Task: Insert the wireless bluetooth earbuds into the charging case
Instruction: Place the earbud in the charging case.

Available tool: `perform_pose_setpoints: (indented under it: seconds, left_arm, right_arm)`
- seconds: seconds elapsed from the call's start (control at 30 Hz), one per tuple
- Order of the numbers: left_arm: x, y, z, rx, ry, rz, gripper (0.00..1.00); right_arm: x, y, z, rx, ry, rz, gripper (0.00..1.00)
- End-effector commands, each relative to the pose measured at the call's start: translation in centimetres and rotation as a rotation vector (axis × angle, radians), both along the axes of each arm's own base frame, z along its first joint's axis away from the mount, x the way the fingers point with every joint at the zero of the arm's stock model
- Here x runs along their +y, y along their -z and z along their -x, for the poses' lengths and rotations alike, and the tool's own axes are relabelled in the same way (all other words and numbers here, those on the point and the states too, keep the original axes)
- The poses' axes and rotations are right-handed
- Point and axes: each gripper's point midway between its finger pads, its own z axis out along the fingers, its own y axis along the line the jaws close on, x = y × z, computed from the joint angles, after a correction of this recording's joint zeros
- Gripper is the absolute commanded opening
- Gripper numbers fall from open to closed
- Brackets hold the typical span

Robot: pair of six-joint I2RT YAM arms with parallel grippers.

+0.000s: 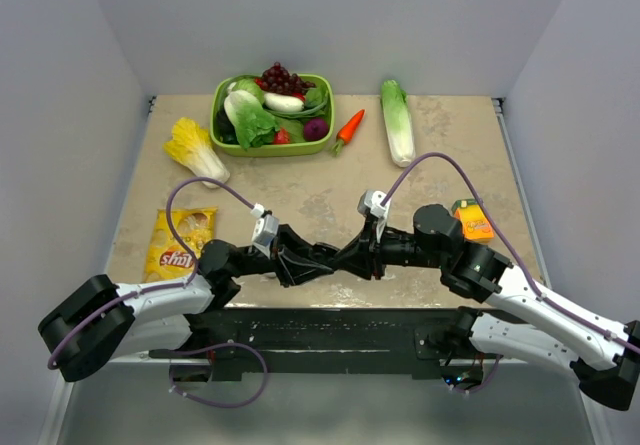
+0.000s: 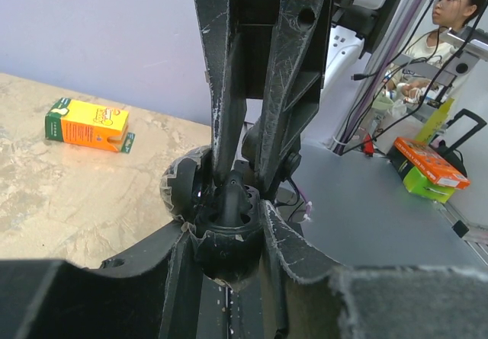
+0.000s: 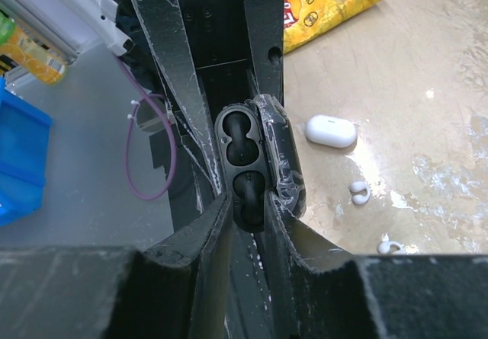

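Note:
The white oval charging case lies closed on the beige tabletop, with nothing holding it. Two tiny white earbuds lie near it, one just to the right and one further right. My two grippers meet tip to tip at the table's near middle. The left gripper and the right gripper are both shut on a black open case with two bud-shaped hollows. It is held above the near table edge. In the top view the arms hide the white case and buds.
A yellow chips bag lies at the near left. An orange juice carton lies at the right. At the back are a green bowl of vegetables, a carrot, a cabbage and a yellow lettuce.

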Motion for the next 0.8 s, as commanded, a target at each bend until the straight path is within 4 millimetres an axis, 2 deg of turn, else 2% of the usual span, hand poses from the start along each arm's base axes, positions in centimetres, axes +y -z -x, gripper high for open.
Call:
perform_pose_setpoints:
  seconds: [0.0, 0.13, 0.17, 0.23, 0.27, 0.33, 0.4, 0.47, 0.53, 0.57, 0.6, 0.67, 0.77]
  left_arm:
    - [0.8, -5.3, 0.4, -0.151, -0.015, 0.166, 0.0]
    - [0.6, -5.0, 0.2, -0.145, -0.019, 0.154, 0.0]
    - [0.6, -4.9, 0.1, -0.143, -0.023, 0.152, 0.0]
    - [0.6, -4.7, 0.0, -0.141, -0.026, 0.145, 0.0]
    - [0.5, -4.3, -0.1, -0.134, -0.029, 0.136, 0.0]
    - [0.5, -4.1, -0.2, -0.129, -0.033, 0.13, 0.0]
    - [0.5, -3.8, -0.2, -0.127, -0.034, 0.124, 0.0]
    - [0.4, -3.7, -0.2, -0.125, -0.033, 0.12, 0.0]
    - [0.4, -3.7, -0.2, -0.129, -0.031, 0.12, 0.0]
    - [0.4, -3.8, -0.2, -0.13, -0.031, 0.121, 0.0]
    - [0.5, -3.8, -0.2, -0.133, -0.032, 0.122, 0.0]
    - [0.5, -3.8, -0.2, -0.138, -0.034, 0.116, 0.0]
    - [0.5, -3.9, -0.1, -0.149, -0.036, 0.115, 0.0]
  right_arm:
    - [-0.1, -1.6, -0.4, -0.032, 0.024, -0.02, 0.29]
    - [-0.3, -2.6, -0.6, -0.042, 0.047, -0.041, 0.41]
    - [-0.6, -3.8, -0.6, -0.057, 0.056, -0.067, 0.45]
    - [-1.0, -5.6, -0.5, -0.072, 0.074, -0.108, 0.48]
    - [-1.9, -7.7, -0.8, -0.109, 0.124, -0.16, 0.49]
    - [-2.9, -10.0, -1.1, -0.14, 0.178, -0.227, 0.5]
    - [-4.0, -11.2, -2.3, -0.161, 0.274, -0.254, 0.5]
    - [-4.6, -10.9, -3.9, -0.153, 0.369, -0.233, 0.47]
    - [-4.0, -9.1, -4.9, -0.113, 0.403, -0.165, 0.4]
    - [-4.0, -8.5, -5.6, -0.1, 0.435, -0.138, 0.31]
    - [-3.4, -7.3, -6.2, -0.078, 0.447, -0.097, 0.26]
    - [-3.2, -6.1, -6.8, -0.052, 0.471, -0.065, 0.17]
    - [-2.5, -4.6, -7.3, -0.029, 0.476, -0.022, 0.13]
